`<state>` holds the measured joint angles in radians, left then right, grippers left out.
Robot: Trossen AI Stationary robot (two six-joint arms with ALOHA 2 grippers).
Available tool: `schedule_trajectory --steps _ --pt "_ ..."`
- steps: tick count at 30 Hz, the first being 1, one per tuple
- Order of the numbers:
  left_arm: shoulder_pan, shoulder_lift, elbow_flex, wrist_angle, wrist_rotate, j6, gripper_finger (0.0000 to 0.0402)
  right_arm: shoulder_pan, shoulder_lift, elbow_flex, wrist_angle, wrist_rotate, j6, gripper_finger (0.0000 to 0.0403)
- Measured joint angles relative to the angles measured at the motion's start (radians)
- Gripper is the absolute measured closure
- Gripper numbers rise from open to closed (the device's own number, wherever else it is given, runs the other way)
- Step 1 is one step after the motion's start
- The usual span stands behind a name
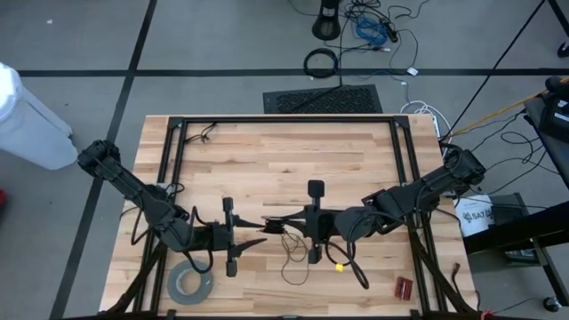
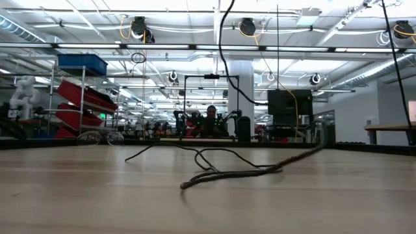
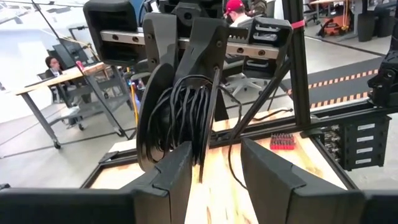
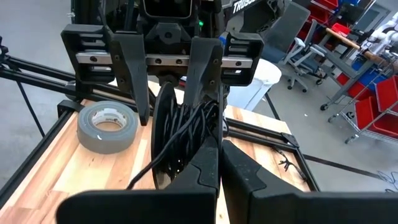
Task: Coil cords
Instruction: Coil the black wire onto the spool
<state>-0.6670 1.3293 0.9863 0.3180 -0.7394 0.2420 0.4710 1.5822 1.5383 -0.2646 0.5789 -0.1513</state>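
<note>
Above the middle of the table my two grippers face each other. Between them hangs the cord, wound into an oval bundle of dark strands (image 3: 186, 118) beside its black disc (image 3: 149, 124). My right gripper (image 4: 217, 146) is shut on this disc. My left gripper (image 3: 217, 155) stands open, level, its fingertips right at the bundle's lower end. From the bundle (image 1: 276, 224) a loose length of thin wire (image 1: 293, 260) drops down and lies in a loop on the wood. My right gripper pinches the rim of the black disc (image 4: 198, 134) between its two shut fingers, coming in level from the table's right. The bundle and disc stand on edge, lifted clear of the table, with the loose wire hanging slack below. My left gripper's finger (image 3: 177, 174) is beside the bundle; whether it touches, I cannot tell.
A grey tape roll (image 1: 189, 284) lies near the front left edge. A small yellow tag is on my right arm's cable, and a red item (image 1: 404, 287) lies at the front right. A black frame (image 1: 284, 120) runs round the table. In the low view, wire (image 2: 227, 172) lies on the wood.
</note>
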Motion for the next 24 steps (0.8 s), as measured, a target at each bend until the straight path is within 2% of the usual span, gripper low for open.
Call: schedule_trajectory --steps 11,15,22,24 --pt "0.006 0.0 0.0 0.001 0.003 0.008 0.0266 0.0 0.0 0.0 0.0 0.0 0.0 0.0403" --pt "0.015 0.0 0.0 0.001 0.003 0.003 0.03 0.0 0.0 0.0 -0.001 -0.005 0.0 0.0403" --pt "0.019 0.0 0.0 0.001 0.003 0.01 0.0382 0.0 0.0 0.0 -0.002 -0.007 0.0 0.0403" --pt "0.019 0.0 0.0 0.002 0.003 0.025 0.0393 0.0 0.0 0.0 -0.003 -0.007 0.0 0.0403"
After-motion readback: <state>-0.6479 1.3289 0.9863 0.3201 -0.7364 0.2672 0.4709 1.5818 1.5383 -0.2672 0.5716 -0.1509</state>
